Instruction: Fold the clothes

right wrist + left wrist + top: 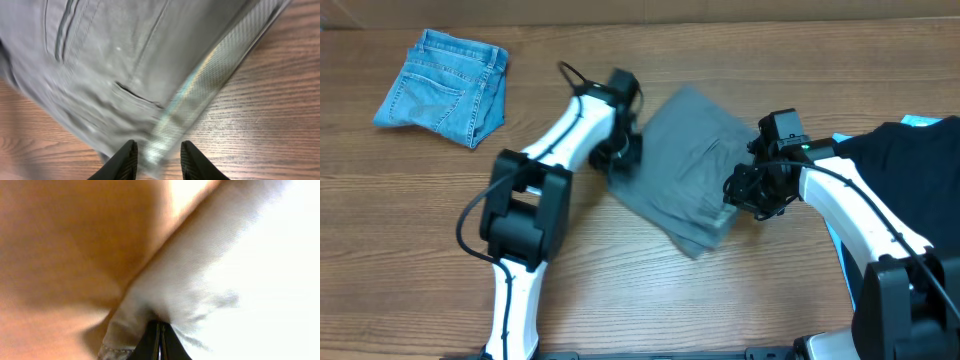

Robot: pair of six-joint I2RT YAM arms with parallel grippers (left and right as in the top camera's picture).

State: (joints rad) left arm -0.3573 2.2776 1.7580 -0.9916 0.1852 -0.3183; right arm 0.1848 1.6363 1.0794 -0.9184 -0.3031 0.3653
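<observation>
The grey shorts (685, 165) lay folded on the counter (720, 300), slit pocket (136, 95) up; left tool (159, 330) pinched their edge, right tool (159, 146) spread astride another.

Left arm (563, 132), white tubular links, boxy black joint housings, thin black cable (570, 73) in upper frame, right arm (842, 208) alike, right gripper (159, 145), black tapered fingers (125, 161).

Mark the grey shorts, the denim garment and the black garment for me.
grey shorts (690, 165), overhead view, middle of the folded fabric.
denim garment (445, 88), overhead view, back pocket area.
black garment (910, 165), overhead view, centre of the cloth.
</observation>
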